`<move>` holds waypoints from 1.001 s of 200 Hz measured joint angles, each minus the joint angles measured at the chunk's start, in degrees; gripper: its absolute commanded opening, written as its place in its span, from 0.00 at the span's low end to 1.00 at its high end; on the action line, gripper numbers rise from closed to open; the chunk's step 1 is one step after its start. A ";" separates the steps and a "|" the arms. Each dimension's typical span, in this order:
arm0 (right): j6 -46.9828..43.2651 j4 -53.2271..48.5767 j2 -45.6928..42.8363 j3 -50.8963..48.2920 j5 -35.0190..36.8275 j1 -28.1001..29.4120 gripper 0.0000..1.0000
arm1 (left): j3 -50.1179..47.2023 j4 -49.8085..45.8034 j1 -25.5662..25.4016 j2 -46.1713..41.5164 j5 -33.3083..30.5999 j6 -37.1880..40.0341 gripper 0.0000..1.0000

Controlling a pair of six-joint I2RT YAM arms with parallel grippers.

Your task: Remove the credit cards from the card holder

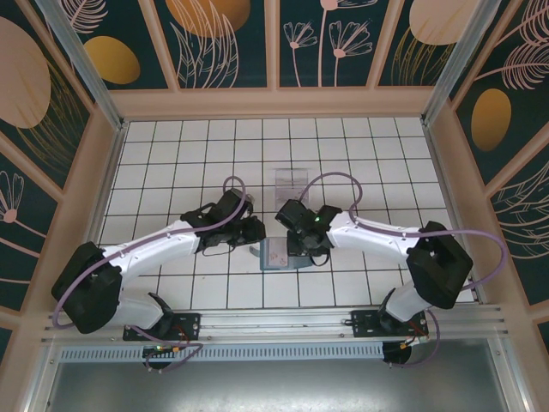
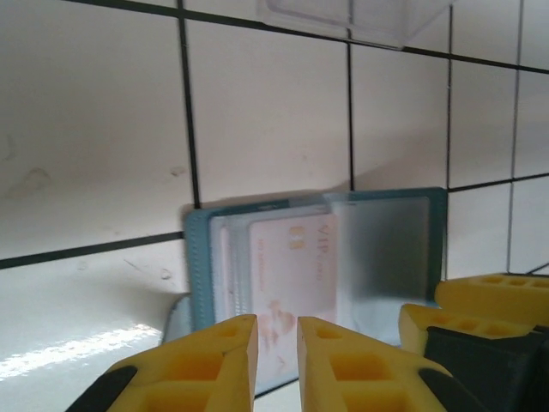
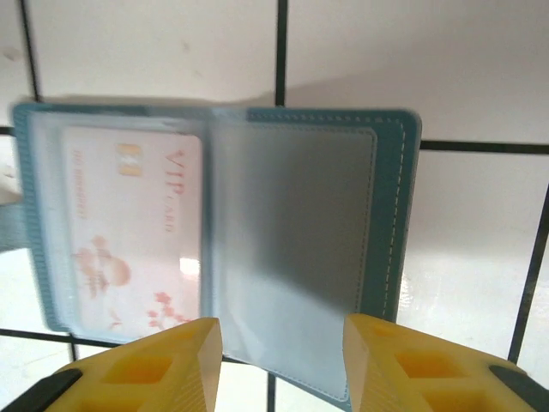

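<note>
- The card holder (image 1: 274, 257) lies opened flat on the tiled bench (image 1: 171, 163), at 6 o'clock from a clear tray (image 1: 296, 182). It sits between the two arms, where either can reach it.
- From the right wrist, the holder's inside faces up. A pale pink credit card (image 3: 129, 232) sits under the frosted sleeve of the 9 o'clock leaf.
- The 3 o'clock leaf looks plain grey. Whether it hides a second card I cannot tell.
- The left pincer (image 2: 276, 343) is narrow, with only a slim slot between its yellow fingers. It hovers by the holder's 10 o'clock corner.
- The left pincer is not nipping the holder. My guess is that it is placed there to pin or pinch the card side.
- The right pincer (image 3: 281, 333) stands moderately wide with nothing clamped. Its fingers hover above the holder, probably to keep the grey leaf from folding shut.
- In the left wrist view, the right pincer's fingers sit at 4 o'clock from the holder, close beside the left ones.
- The pink card remains fully pocketed, so extraction looks not yet begun.
</note>
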 measured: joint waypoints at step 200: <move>0.17 25.51 2.99 -12.59 -23.93 -10.21 0.21 | -7.17 13.44 -0.68 10.36 4.74 -4.76 0.11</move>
